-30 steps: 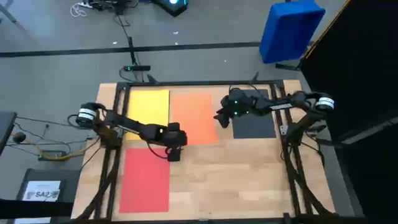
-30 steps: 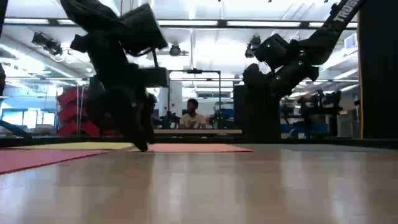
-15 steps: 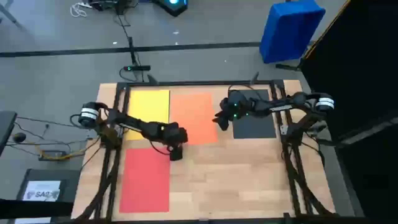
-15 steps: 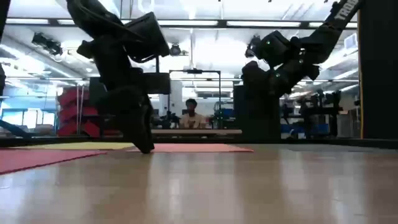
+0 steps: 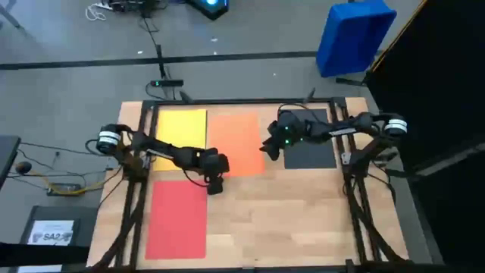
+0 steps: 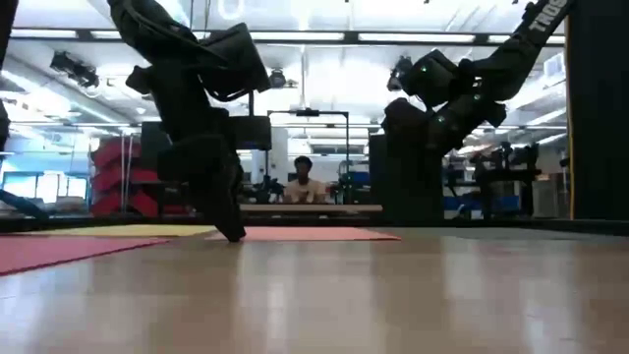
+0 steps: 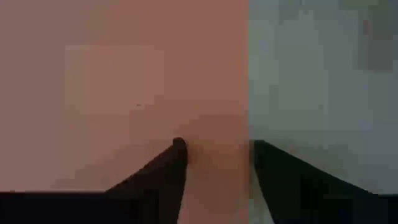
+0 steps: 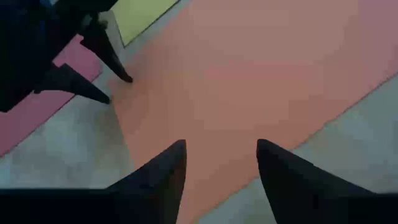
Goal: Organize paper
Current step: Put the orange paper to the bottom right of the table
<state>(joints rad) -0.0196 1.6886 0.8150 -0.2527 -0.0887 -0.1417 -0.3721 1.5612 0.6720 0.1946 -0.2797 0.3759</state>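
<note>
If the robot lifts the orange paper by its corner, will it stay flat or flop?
Probably flop: the orange paper lies thin and flat on the table. It looks light, so the left end effector at its corner might slide it instead.

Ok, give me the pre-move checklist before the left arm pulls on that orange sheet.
1. Left end effector at the orange sheet's corner nearest the red sheet: ok.
2. Its fingers straddle the orange edge: ok.
3. Sheet pinched: not ok, the fingers stand apart.
4. Fingertips down at table level in the low view: ok.
5. Right end effector open, above the orange sheet's other side: ok; clear of the sheet: ok.
6. Yellow sheet and dark sheet flat, not overlapping the orange: ok.
</note>
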